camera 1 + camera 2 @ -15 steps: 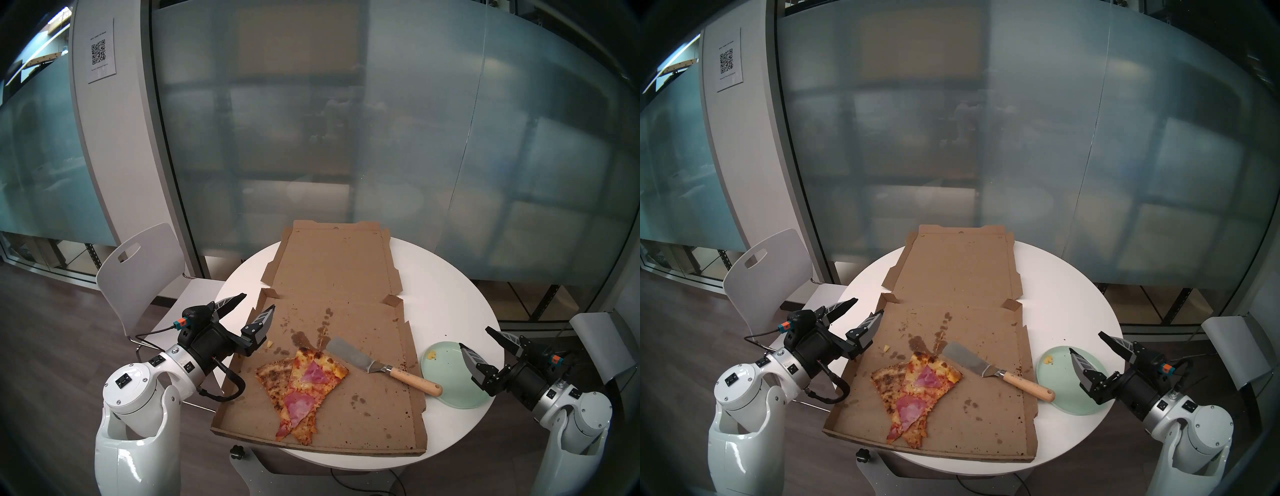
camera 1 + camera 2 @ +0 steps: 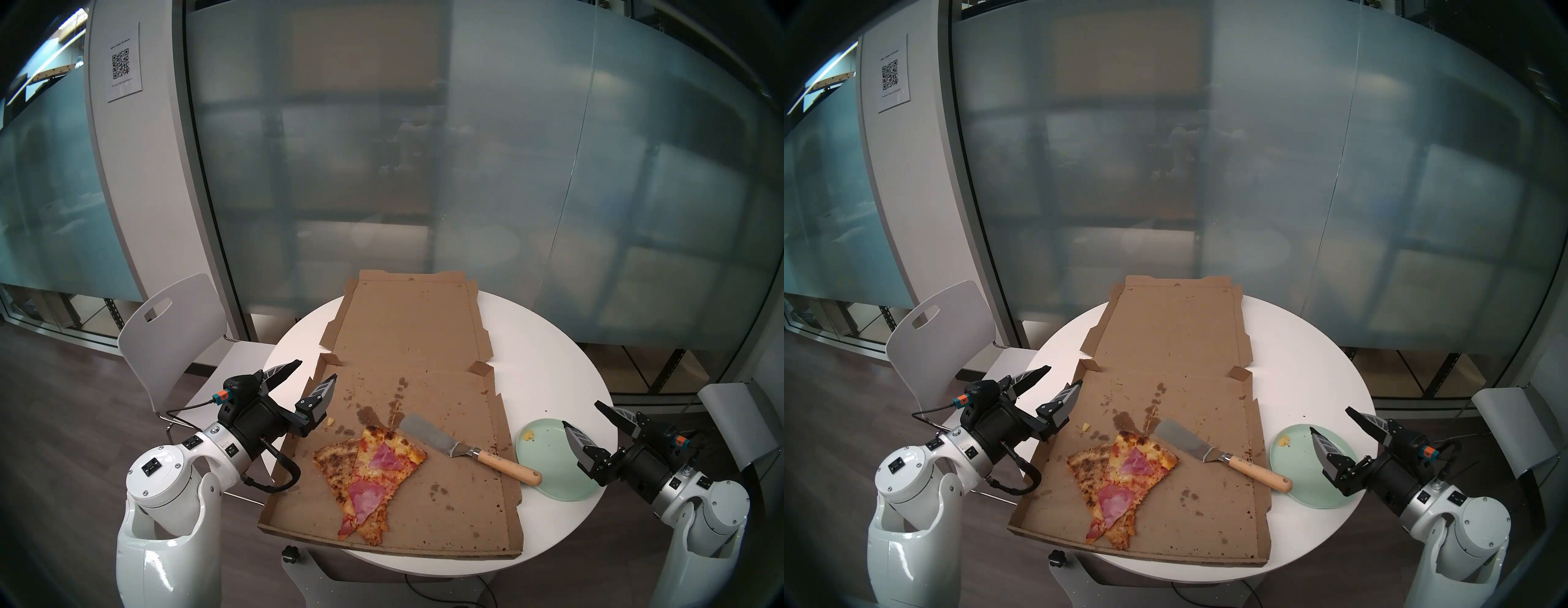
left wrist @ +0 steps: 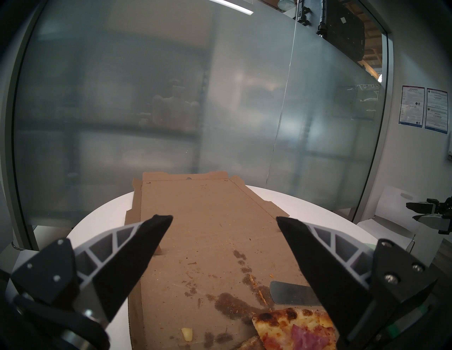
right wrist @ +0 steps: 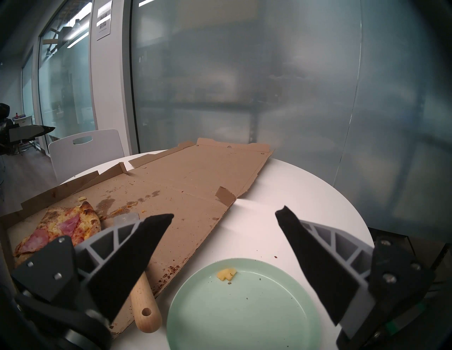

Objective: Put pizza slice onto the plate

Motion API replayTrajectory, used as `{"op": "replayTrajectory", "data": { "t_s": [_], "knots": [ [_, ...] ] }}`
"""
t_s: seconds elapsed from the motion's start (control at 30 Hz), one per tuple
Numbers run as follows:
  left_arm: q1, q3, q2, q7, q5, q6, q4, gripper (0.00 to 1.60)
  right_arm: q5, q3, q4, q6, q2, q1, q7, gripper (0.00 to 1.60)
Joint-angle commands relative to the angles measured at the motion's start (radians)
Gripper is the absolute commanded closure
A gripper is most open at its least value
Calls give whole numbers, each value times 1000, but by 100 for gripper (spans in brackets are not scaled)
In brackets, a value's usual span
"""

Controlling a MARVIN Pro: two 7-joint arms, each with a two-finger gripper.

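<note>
The pizza slice point(image 2: 373, 475) with pink ham and yellow pineapple lies in the near left of the open pizza box point(image 2: 445, 488), its tip towards me; it also shows in the wrist views point(image 3: 300, 330) point(image 4: 58, 229). It overlaps a plain tan slice point(image 2: 333, 460) on its left. The mint-green plate point(image 2: 547, 458) point(image 4: 244, 312) sits on the table right of the box. My left gripper point(image 2: 317, 368) point(image 3: 223, 218) hangs open over the box's left wall, holding nothing. Above the plate's right side, my right gripper point(image 2: 580, 412) point(image 4: 223, 213) is open and empty.
A metal spatula point(image 2: 424, 433) with a wooden handle point(image 4: 144, 305) lies across the box's right wall, the handle's end over the plate's edge. A pineapple bit point(image 4: 226, 273) is on the plate. The round white table point(image 2: 551, 361) has a white chair point(image 2: 169, 322) at its left.
</note>
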Motion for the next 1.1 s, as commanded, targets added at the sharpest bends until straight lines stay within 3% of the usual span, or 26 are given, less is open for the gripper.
{"op": "replayTrajectory", "data": {
  "t_s": [0.0,0.23,0.63,1.07],
  "knots": [
    [0,0,0,0,0,-1,-17,0,5,0,-15,0,-1,2,1,0],
    [0,0,0,0,0,-1,-17,0,10,6,-7,-24,18,-11,33,0],
    [-1,0,0,-1,-1,-1,-16,0,46,6,-32,16,65,-34,151,0],
    [-1,0,0,-1,0,-1,-16,0,-20,-59,-78,15,109,-67,218,0]
  ]
}}
